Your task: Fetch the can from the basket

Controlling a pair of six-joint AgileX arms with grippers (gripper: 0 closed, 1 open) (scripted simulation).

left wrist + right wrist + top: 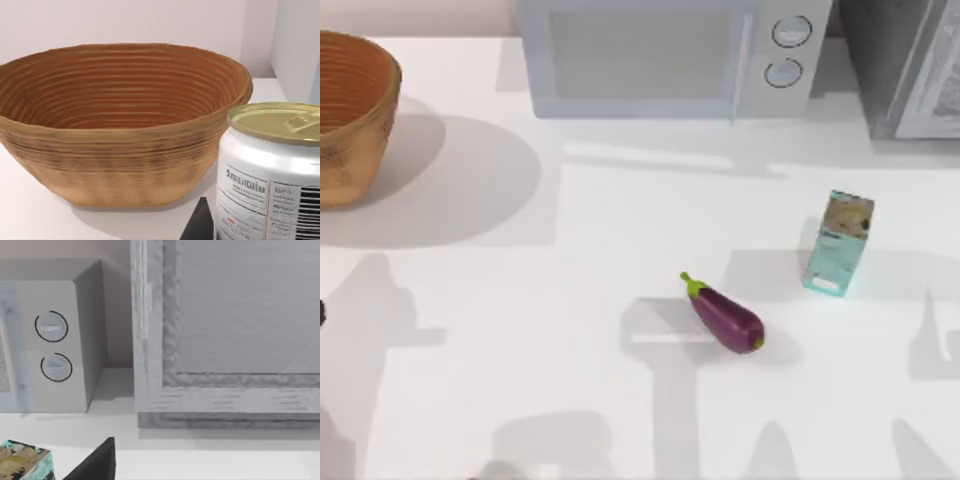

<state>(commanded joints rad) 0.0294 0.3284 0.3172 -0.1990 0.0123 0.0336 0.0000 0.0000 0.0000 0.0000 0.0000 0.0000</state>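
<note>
white tabletop, grey appliances at the back

a white tabletop [570, 350] fills the top view, crossed by soft grey shadows. along its far edge stands a pale grey microwave [670, 55] with 2 round dials [788, 50] beside its door. at the far right corner sits a larger grey cabinet [910, 65]; the right wrist view shows its framed front panel beside the microwave's side. behind both runs a plain, pale pinkish wall [420, 15]. light falls evenly, casting blurred shadows toward the near edge.
</note>
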